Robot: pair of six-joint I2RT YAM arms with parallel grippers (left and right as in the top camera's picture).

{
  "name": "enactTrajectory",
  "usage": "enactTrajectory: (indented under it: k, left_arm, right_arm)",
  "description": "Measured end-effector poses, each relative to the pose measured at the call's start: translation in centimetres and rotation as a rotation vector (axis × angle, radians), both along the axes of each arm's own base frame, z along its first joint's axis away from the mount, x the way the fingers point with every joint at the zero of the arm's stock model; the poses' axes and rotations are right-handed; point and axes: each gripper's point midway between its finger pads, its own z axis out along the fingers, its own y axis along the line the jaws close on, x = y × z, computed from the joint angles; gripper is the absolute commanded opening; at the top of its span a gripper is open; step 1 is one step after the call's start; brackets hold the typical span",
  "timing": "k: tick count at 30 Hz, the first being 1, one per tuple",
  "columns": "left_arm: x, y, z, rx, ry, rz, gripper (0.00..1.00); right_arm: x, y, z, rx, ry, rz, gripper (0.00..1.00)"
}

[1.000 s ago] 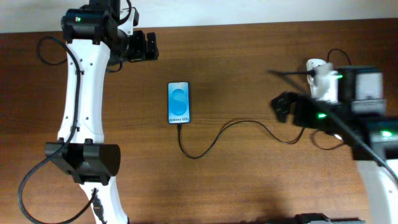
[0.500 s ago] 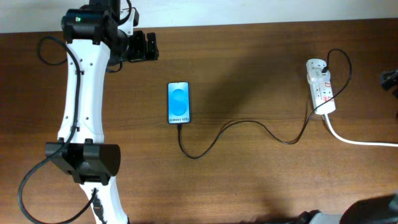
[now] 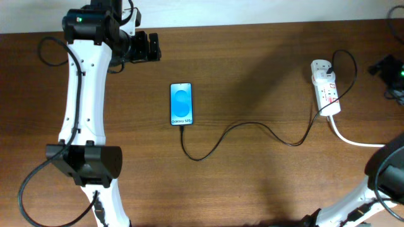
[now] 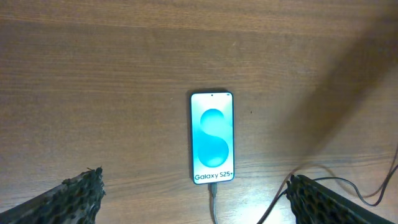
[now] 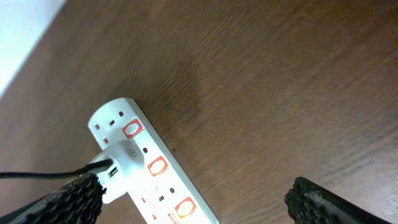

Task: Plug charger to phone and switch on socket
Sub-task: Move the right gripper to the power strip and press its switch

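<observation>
One phone (image 3: pixel 181 104), one charger (image 3: pixel 252 126), one socket (image 3: pixel 326 88), two tools on the bench (image 3: pixel 252 50).
Left tool (image 3: pixel 144 47), fingers apart, hangs beyond the phone's top-left; the charger runs from the phone's bottom rightward to the socket; right tool (image 3: pixel 386 64), fingers apart, is near the socket's right.

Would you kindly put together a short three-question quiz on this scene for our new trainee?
1. True or false: the charger reaches the bottom edge of the phone.
2. What does the left tool hold? A) the phone B) the charger C) nothing
3. Fill in: the socket lies on the ___ arm's side of the table.
Key: 1 true; 2 C; 3 right.
</observation>
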Motion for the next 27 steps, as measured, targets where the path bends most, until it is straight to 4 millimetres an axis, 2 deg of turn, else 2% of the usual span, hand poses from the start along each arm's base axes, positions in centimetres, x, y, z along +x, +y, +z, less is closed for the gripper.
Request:
enactTrajectory:
  k: [4,7,10,18,27]
  left_arm:
    - [0.0,0.0,0.0,0.0,0.0,0.0,0.99]
    - [0.0,0.0,0.0,0.0,0.0,0.0,0.99]
    - [0.0,0.0,0.0,0.0,0.0,0.0,0.99]
    - [0.0,0.0,0.0,0.0,0.0,0.0,0.99]
    - [0.0,0.0,0.0,0.0,0.0,0.0,0.99]
  right_arm:
    - [1.1,1.4,-3.3,-0.007,0.075,0.029,0.98]
    - [1.2,2.0,-6.7,0.015,0.145,0.039,0.98]
    - [1.4,2.8,-8.4,0.029,0.175,0.054,0.98]
    - [1.4,3.8,-11.5,0.042,0.235,0.075,0.98]
    - [2.0,4.2,-11.5,0.021,0.235,0.094,0.98]
